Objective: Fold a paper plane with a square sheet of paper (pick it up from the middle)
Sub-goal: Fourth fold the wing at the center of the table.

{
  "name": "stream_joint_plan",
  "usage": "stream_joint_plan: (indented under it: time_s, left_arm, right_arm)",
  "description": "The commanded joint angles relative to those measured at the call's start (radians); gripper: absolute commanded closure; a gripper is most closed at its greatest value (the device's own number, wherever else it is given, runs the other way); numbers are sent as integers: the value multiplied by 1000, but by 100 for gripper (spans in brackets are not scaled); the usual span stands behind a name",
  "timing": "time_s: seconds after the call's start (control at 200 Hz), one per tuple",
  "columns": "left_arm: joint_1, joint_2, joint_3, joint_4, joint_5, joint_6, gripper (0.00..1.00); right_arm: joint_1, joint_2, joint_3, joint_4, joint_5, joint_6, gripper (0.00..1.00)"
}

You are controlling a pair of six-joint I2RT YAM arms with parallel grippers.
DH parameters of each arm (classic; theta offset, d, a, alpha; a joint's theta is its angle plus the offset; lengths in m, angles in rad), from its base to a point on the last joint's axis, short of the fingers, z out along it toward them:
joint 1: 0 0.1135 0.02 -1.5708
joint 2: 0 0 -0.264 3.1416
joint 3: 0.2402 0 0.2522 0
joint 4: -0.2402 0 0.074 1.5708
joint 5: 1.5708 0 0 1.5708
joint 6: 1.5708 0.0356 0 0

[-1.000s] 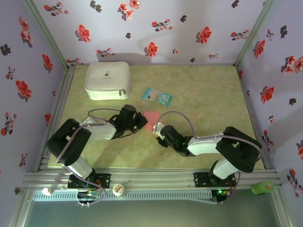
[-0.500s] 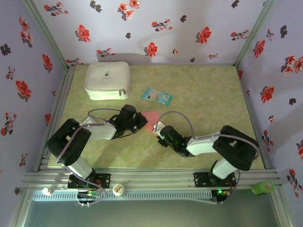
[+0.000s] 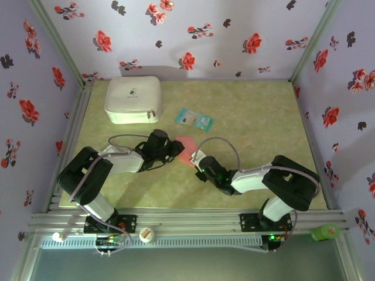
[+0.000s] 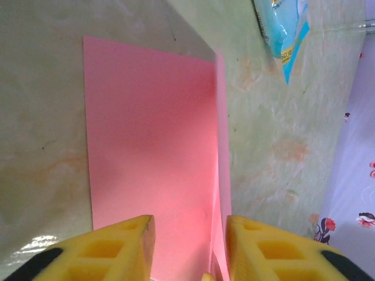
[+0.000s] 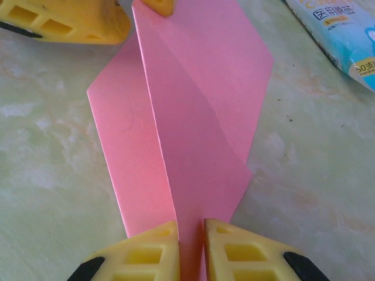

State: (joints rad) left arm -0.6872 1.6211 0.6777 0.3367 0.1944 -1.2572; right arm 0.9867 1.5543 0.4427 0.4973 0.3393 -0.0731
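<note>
The pink sheet of paper (image 3: 186,144), folded with a raised centre crease, lies on the table between my two grippers. In the left wrist view the paper (image 4: 146,117) runs between the spread fingers of my left gripper (image 4: 190,225), its upright flap close to the right finger. The left gripper (image 3: 177,150) is open and grips nothing. My right gripper (image 3: 195,159) sits at the paper's near end. Seen from the right wrist, its fingers (image 5: 191,225) stand narrowly on both sides of the paper's (image 5: 199,117) raised crease, shut on it. One left finger (image 5: 70,20) shows at the paper's far end.
A white case (image 3: 133,99) stands at the back left. A light-blue printed packet (image 3: 194,119) lies just beyond the paper, also seen from the wrists (image 4: 281,29) (image 5: 345,41). A green bottle (image 3: 326,232) and a white cap (image 3: 146,235) rest on the front rail.
My left gripper has opened and let go of the paper. My right gripper has narrowed onto the paper's crease and shifted slightly left.
</note>
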Motion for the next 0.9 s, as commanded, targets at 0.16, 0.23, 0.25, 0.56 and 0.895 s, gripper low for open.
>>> stream_joint_plan:
  time_s: [0.16, 0.23, 0.25, 0.56, 0.895]
  left_arm:
    - [38, 1, 45, -1, 19, 42, 48]
    - [43, 9, 61, -6, 37, 58, 44]
    - [43, 11, 67, -9, 41, 60, 43]
    - [52, 59, 88, -25, 84, 66, 50]
    - [67, 65, 82, -59, 83, 50, 48]
  right_arm:
    - [4, 24, -7, 21, -29, 18, 82]
    - [4, 30, -1, 13, -36, 18, 82]
    - [5, 33, -1, 12, -39, 18, 82]
    - [4, 47, 11, 16, -60, 52, 80]
    - [1, 29, 10, 17, -64, 79, 82]
